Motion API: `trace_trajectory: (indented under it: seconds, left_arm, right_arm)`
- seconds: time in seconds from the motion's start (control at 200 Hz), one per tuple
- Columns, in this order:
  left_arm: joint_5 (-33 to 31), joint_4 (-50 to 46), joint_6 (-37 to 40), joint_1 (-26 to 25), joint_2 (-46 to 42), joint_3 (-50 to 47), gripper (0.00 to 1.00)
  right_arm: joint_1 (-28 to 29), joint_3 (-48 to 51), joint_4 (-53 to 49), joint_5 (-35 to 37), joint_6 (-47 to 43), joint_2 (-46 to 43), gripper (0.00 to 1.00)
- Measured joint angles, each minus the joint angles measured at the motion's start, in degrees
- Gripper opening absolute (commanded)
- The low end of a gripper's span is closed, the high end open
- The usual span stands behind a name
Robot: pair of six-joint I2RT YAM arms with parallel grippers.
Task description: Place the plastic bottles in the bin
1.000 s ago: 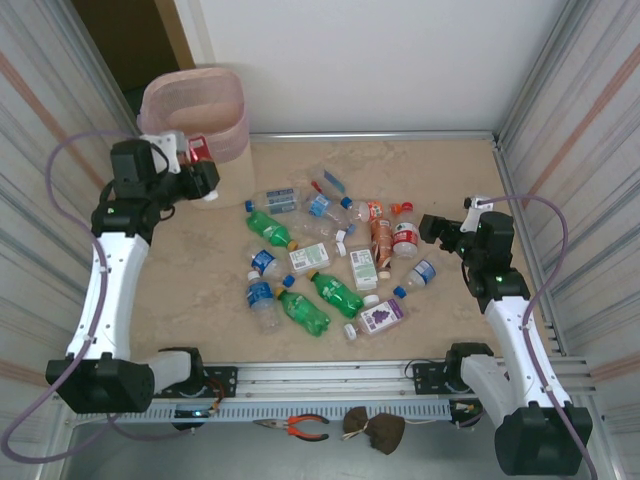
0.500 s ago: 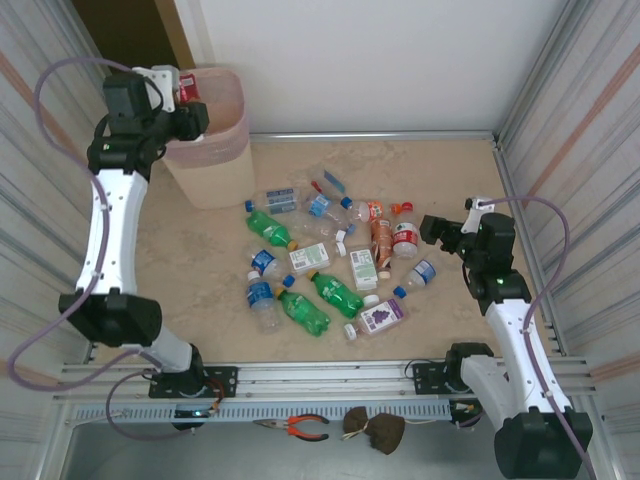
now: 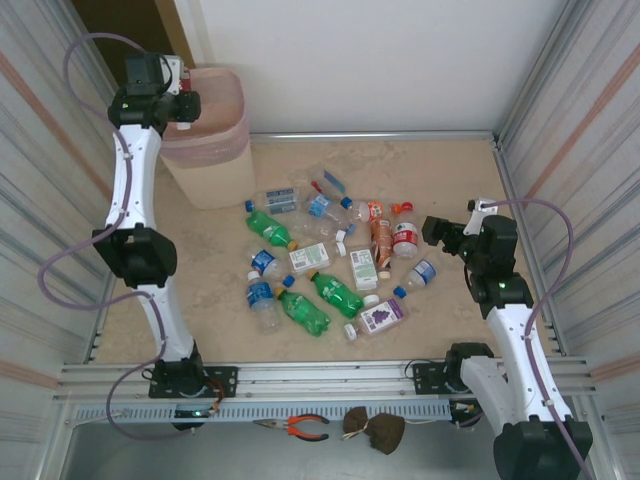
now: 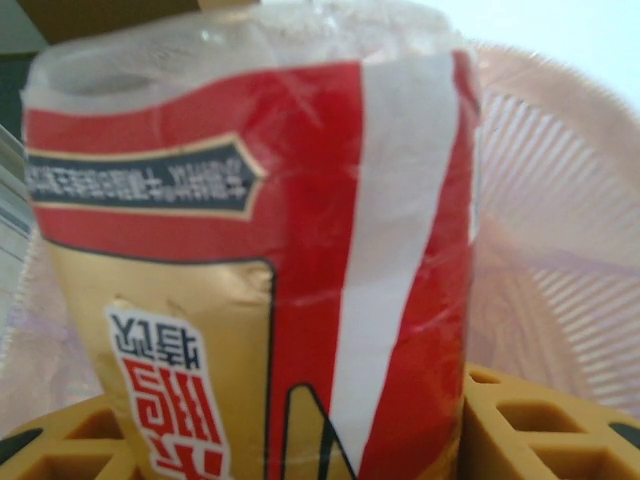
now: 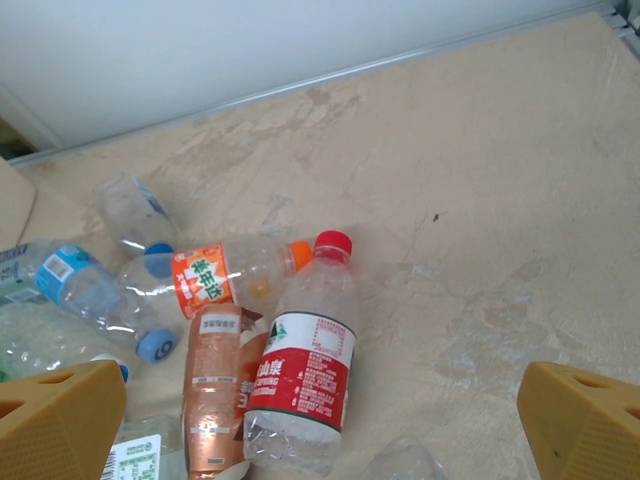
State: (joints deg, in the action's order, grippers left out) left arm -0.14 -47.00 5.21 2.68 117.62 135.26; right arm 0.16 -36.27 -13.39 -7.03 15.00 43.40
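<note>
Plastic bottles (image 3: 335, 293) lie scattered mid-tabletop (image 3: 190, 270) on a beige, stained surface. It is fenced by ribbed metal side panels (image 3: 590, 120) and a white back wall (image 3: 380, 60). The left gripper (image 3: 183, 97) clamps its fingers (image 4: 540, 420) on a red-and-gold labelled bottle (image 4: 250, 260) at the rim of the pink-lined bin (image 3: 210, 160) in the far left corner. The right gripper (image 3: 433, 230) hangs with fingers (image 5: 60, 420) spread wide beside the pile's right edge.

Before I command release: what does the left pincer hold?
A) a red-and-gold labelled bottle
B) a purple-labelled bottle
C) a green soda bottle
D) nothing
A: in the left wrist view a red-and-gold labelled bottle sits between the left pincer's yellow fingers, with the bin's pink liner behind it.
</note>
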Motion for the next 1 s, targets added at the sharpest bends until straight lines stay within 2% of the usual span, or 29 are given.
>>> trace_trajectory:
  seconds: [0.276, 0.556, 1.002]
  left_arm:
    - [0.96, -3.43, -0.04, 2.14, 8.26, 1.55, 0.47]
    - [3.54, -9.09, -0.50, 2.19, 14.71, 3.32, 0.48]
    - [4.55, -21.70, 0.22, 1.22, 15.89, 4.52, 0.49]
  right_arm:
    - [0.00, 0.00, 0.02, 0.20, 0.02, 0.33, 0.99]
    - [0.00, 0.00, 0.02, 0.20, 0.02, 0.61, 0.99]
    - [0.00, 0.00, 0.39, 0.13, 0.20, 1.68, 0.99]
